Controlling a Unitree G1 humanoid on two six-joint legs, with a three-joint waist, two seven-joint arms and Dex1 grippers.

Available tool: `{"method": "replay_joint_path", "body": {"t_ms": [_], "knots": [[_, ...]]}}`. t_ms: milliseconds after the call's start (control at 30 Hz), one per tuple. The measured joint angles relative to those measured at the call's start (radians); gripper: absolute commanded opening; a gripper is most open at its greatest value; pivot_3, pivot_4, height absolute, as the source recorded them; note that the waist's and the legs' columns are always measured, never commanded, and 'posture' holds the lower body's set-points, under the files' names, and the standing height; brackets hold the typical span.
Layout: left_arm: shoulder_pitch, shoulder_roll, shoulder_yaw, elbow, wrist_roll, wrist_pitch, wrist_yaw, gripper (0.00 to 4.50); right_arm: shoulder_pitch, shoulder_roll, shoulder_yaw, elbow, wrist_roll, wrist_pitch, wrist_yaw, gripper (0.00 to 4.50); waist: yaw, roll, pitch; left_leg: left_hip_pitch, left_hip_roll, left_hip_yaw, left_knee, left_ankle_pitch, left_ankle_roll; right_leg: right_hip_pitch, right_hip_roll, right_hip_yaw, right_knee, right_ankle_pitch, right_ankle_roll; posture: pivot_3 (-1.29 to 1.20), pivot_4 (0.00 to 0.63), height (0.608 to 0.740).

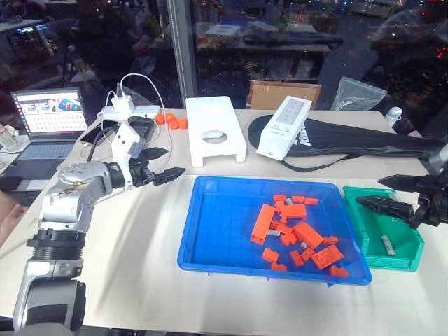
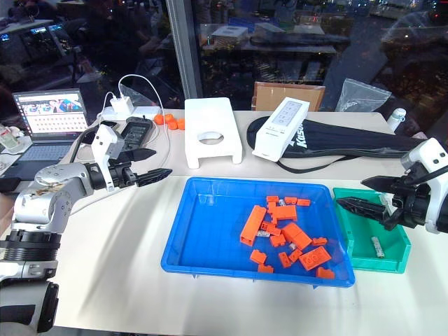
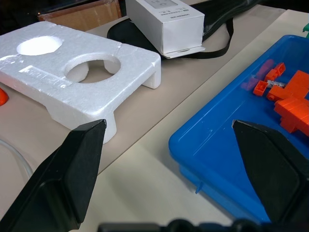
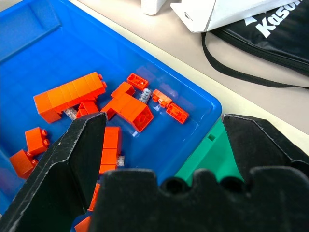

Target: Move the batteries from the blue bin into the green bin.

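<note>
My right gripper (image 2: 371,199) hung over the green bin (image 2: 350,231) with its jaws spread wide and nothing in them; one battery (image 2: 376,246) lay on the floor of that bin. The other batteries (image 4: 145,95) sat in the blue bin (image 2: 210,231), just beside the green bin, half buried among orange blocks (image 2: 253,224). My left gripper (image 1: 159,164) waited, also wide and empty, beyond the far side of the blue bin from the green bin. I judged the next pick needed care: come straight down, straddle one grey cylinder across its width, and keep the fingers off the blocks.
</note>
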Motion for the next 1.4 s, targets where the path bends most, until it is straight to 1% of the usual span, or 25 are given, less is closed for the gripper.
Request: {"method": "replay_joint_path", "body": {"t_ms": [100, 133, 167, 233, 333, 467, 567, 667, 767, 833, 967, 1100, 1233, 1267, 1300, 1400], "knots": [[-0.015, 0.01, -0.027, 0.01, 0.003, -0.002, -0.047, 4.5, 0.016, -0.01, 0.0, -0.024, -0.002, 0.011, -0.005, 4.42, 0.001, 0.0, 0.0, 0.0, 0.0, 0.0, 0.0, 0.0, 0.0, 0.0, 0.0, 0.0, 0.0, 0.0, 0.0, 0.0, 0.15, 0.714], [-0.033, 0.029, -0.065, 0.005, -0.01, 0.013, -0.128, 4.5, 0.017, -0.028, 0.018, -0.063, 0.001, 0.023, -0.005, 4.42, 0.003, 0.0, 0.0, -0.001, 0.0, 0.0, 0.0, 0.0, 0.0, -0.001, 0.0, 0.0, 0.0, 0.0, 0.0, 0.0, 0.15, 0.714], [-0.043, 0.038, -0.087, -0.007, -0.023, 0.026, -0.173, 4.5, 0.013, -0.04, 0.035, -0.092, 0.003, 0.025, -0.006, 4.42, 0.003, 0.001, 0.0, -0.001, 0.0, 0.0, 0.0, 0.0, 0.0, -0.001, 0.0, 0.0, 0.0, 0.0, 0.0, 0.0, 0.15, 0.714], [-0.069, 0.05, -0.123, -0.054, -0.064, 0.067, -0.275, 4.5, -0.021, -0.069, 0.104, -0.152, 0.011, 0.026, -0.003, 4.42, 0.001, 0.0, 0.0, -0.001, 0.0, 0.0, 0.0, 0.0, 0.0, -0.001, 0.0, -0.001, 0.0, -0.002, 0.003, 0.0, 0.15, 0.714], [-0.078, 0.087, -0.15, -0.128, -0.104, 0.091, -0.382, 4.5, -0.076, -0.072, 0.224, -0.184, 0.013, 0.024, -0.02, 4.42, -0.004, 0.0, 0.0, -0.001, 0.0, 0.0, -0.001, 0.0, 0.0, -0.002, 0.0, -0.001, 0.0, -0.002, 0.002, 0.0, 0.15, 0.714], [-0.076, 0.113, -0.179, -0.212, -0.133, 0.106, -0.472, 4.5, -0.11, -0.063, 0.351, -0.218, 0.013, 0.07, -0.07, 4.42, -0.003, 0.001, 0.0, -0.001, 0.0, 0.0, -0.001, 0.0, 0.0, -0.002, 0.0, -0.001, 0.0, -0.003, 0.0, 0.0, 0.15, 0.714], [-0.076, 0.107, -0.254, -0.274, -0.129, 0.105, -0.519, 4.5, -0.158, 0.02, 0.429, -0.242, 0.023, 0.167, -0.17, 4.42, 0.0, 0.0, 0.0, -0.001, 0.0, -0.001, 0.0, 0.0, 0.0, -0.001, 0.0, -0.001, 0.0, -0.003, 0.0, 0.0, 0.15, 0.714], [-0.079, 0.07, -0.307, -0.292, -0.119, 0.106, -0.529, 4.5, -0.179, 0.082, 0.477, -0.249, 0.022, 0.246, -0.251, 4.42, 0.005, 0.0, 0.0, -0.003, 0.0, -0.002, 0.002, 0.0, 0.0, -0.002, 0.0, -0.002, 0.0, -0.003, 0.0, 0.0, 0.15, 0.714], [-0.127, 0.007, -0.36, -0.269, -0.059, 0.066, -0.506, 4.5, -0.191, 0.142, 0.485, -0.249, -0.001, 0.302, -0.348, 4.42, 0.007, 0.0, 0.0, -0.005, 0.0, -0.004, 0.003, 0.0, 0.0, -0.002, 0.0, -0.003, 0.0, -0.002, 0.0, 0.0, 0.15, 0.714], [-0.151, -0.013, -0.386, -0.24, -0.016, 0.018, -0.502, 4.5, -0.177, 0.168, 0.492, -0.248, -0.023, 0.316, -0.388, 4.42, 0.006, 0.0, 0.0, -0.005, 0.0, -0.004, 0.003, 0.0, 0.0, -0.002, 0.0, -0.003, 0.0, -0.002, -0.001, 0.0, 0.15, 0.714], [-0.16, -0.019, -0.422, -0.177, 0.05, -0.037, -0.515, 4.5, -0.138, 0.234, 0.504, -0.235, -0.057, 0.334, -0.454, 4.42, -0.002, 0.001, 0.0, -0.005, 0.0, -0.005, 0.002, 0.0, 0.001, -0.002, 0.001, -0.003, 0.001, -0.001, -0.004, 0.0, 0.15, 0.714], [-0.159, -0.017, -0.429, -0.153, 0.082, -0.068, -0.525, 4.5, -0.133, 0.271, 0.513, -0.218, -0.086, 0.334, -0.488, 4.42, -0.001, 0.001, 0.0, -0.005, 0.0, -0.006, 0.003, 0.0, 0.001, -0.002, 0.001, -0.004, 0.001, -0.001, -0.003, 0.0, 0.15, 0.714], [-0.159, -0.017, -0.429, -0.153, 0.092, -0.072, -0.534, 4.5, -0.134, 0.308, 0.537, -0.211, -0.098, 0.334, -0.502, 3.39, 0.0, 0.001, 0.0, -0.005, 0.0, -0.006, 0.003, 0.0, 0.001, -0.002, 0.001, -0.005, 0.001, -0.001, -0.002, 0.0, 0.15, 0.714], [-0.159, -0.017, -0.428, -0.153, 0.093, -0.072, -0.534, 4.5, -0.134, 0.312, 0.54, -0.206, -0.1, 0.334, -0.502, 2.99, 0.001, 0.001, 0.0, -0.005, 0.0, -0.006, 0.003, 0.0, 0.001, -0.002, 0.001, -0.005, 0.001, -0.001, -0.002, 0.0, 0.15, 0.714], [-0.159, -0.017, -0.428, -0.153, 0.095, -0.072, -0.534, 4.5, -0.14, 0.312, 0.541, -0.201, -0.102, 0.334, -0.501, 2.71, 0.001, 0.001, 0.0, -0.006, 0.0, -0.006, 0.003, 0.0, 0.001, -0.002, 0.001, -0.005, 0.001, -0.001, -0.002, 0.0, 0.15, 0.714], [-0.156, -0.017, -0.428, -0.153, 0.097, -0.072, -0.533, 4.5, -0.149, 0.305, 0.541, -0.193, -0.113, 0.331, -0.498, 1.66, 0.002, 0.001, 0.0, -0.006, 0.0, -0.006, 0.003, 0.0, 0.001, -0.002, 0.001, -0.005, 0.001, -0.001, -0.002, 0.0, 0.15, 0.714]]}}
